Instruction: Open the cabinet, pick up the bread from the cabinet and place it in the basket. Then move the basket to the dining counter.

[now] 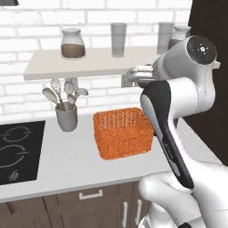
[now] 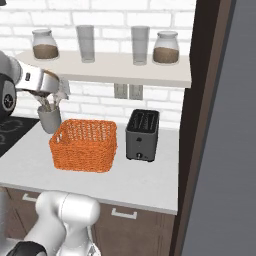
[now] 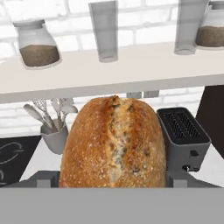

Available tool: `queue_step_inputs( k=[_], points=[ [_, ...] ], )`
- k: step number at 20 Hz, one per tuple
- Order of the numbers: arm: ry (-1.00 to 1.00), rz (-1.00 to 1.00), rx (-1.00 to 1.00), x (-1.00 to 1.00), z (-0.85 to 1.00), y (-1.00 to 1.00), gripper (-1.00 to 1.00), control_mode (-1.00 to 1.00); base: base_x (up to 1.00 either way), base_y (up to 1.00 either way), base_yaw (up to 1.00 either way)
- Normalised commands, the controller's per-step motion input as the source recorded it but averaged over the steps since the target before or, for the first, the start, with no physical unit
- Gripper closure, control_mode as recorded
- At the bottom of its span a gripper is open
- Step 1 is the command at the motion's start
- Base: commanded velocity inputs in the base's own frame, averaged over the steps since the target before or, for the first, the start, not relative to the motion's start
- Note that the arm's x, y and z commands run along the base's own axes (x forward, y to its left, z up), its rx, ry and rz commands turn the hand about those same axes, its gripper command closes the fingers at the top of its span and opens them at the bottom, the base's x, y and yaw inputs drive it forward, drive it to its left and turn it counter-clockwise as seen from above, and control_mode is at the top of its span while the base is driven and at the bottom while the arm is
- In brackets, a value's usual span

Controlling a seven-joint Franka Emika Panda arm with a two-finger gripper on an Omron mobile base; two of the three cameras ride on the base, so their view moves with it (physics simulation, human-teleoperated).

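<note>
**Bread held above the bench, basket not yet reached**

The white brick wall (image 2: pixel 150 102) and the long shelf (image 2: pixel 115 67), loaded with jars and glasses, were seen behind the bench (image 2: pixel 145 180). On the bench the orange basket (image 2: pixel 84 145) was set between the utensil pot (image 2: pixel 49 119) and the dark toaster (image 2: pixel 142 135). In the hand view the bread (image 3: pixel 114 142) was gripped between the fingers, close to the camera, its crust upright. The loaf was judged broad against the basket's mouth; if it were released off-centre, the rim could be struck and the loaf tipped onto the bench. The utensil pot or the shelf edge could also be brushed by the arm during descent.
</note>
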Motion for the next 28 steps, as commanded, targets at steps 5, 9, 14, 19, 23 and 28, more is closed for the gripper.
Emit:
queue_step_inputs(
  k=[5, 9, 14, 19, 23, 28],
  points=[
    [0.00, 0.00, 0.00, -0.98, -0.60, 0.10, 1.00, -1.00, 0.00, 0.00, 0.00],
    [0.04, 0.00, 0.00, -0.34, -0.86, 0.00, 1.00, -1.00, 0.00, 0.00, 0.00],
    [0.05, 0.00, 0.00, 0.07, -0.71, 0.00, 1.00, -1.00, 0.00, 0.00, 0.00],
    [0.10, 0.00, 0.00, 0.66, -0.67, 0.00, 1.00, -1.00, 0.00, 0.00, 0.00],
    [0.03, 0.00, 0.00, 0.77, -0.38, 0.00, 1.00, -1.00, 0.00, 0.00, 0.00],
    [0.02, 0.00, 0.00, 0.78, -0.35, 0.00, 1.00, -1.00, 0.00, 0.00, 0.00]
  ],
)
